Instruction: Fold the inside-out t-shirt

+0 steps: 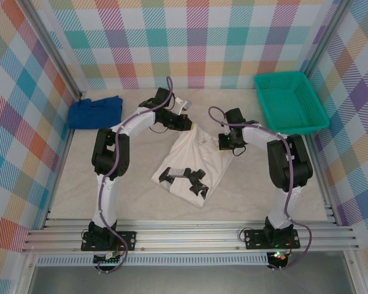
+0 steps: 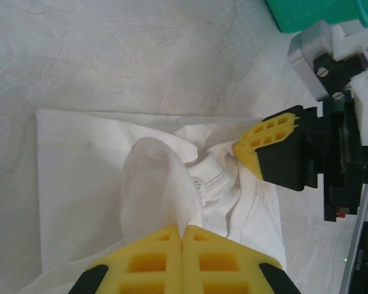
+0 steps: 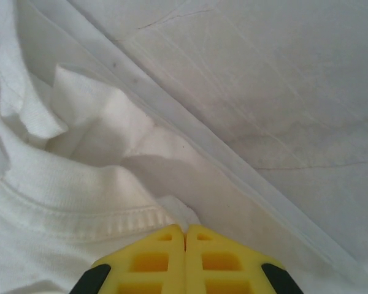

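The inside-out t-shirt lies crumpled in the middle of the table, white and plain. My left gripper is at its far edge and is shut on a raised fold of the fabric, its jaws pressed together on the cloth. My right gripper is at the shirt's right edge, shut on a small pinch of cloth beside the ribbed collar, jaws closed. The right gripper's yellow finger sits just past the collar in the left wrist view.
A blue cloth lies bunched at the back left. A green basket stands at the back right. A black shape rests on the shirt's near part. Checked walls close in the table on three sides.
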Available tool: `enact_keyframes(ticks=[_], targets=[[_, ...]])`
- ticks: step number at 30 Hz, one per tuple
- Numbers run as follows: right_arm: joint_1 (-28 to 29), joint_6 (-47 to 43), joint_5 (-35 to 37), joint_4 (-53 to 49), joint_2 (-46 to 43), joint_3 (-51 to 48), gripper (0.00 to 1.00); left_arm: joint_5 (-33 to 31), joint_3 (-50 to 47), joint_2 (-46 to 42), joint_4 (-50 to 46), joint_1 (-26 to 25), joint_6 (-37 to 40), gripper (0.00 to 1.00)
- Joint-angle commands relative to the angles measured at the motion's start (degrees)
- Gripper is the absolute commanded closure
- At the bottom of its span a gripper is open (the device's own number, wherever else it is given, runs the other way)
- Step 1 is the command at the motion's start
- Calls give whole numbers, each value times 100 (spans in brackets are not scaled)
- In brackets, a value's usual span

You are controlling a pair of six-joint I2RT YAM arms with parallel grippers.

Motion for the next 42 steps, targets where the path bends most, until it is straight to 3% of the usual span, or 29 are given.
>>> enact_keyframes(ticks=[1,8,14,20,24,28,31,36,42], targets=[[32,-113,146,-257,-586,-64,98,5,119,-79,-89,-19,129,96],[33,-27,163,-451,-1132,-380,100,215,121,-116,27,-22,58,96],[-19,43,451,-512,-879,-370,98,454,112,22,303,-31,-159,96],[-81,111,672,-484,-320,-25,94,-656,594,606,-32,-13,-389,95],[-94,155,610,-476,-153,187,87,-1434,1117,1033,-388,-6,-460,89],[-96,111,636,-546,-294,204,78,-1970,1325,1092,-503,14,-464,72],[-84,67,614,-575,-536,108,72,-1972,1363,999,-522,39,-443,58],[-81,80,275,-479,-987,-184,65,-1860,975,520,-304,92,-587,46],[-75,107,95,-452,-1111,-358,64,-1801,256,47,-224,84,-751,36]])
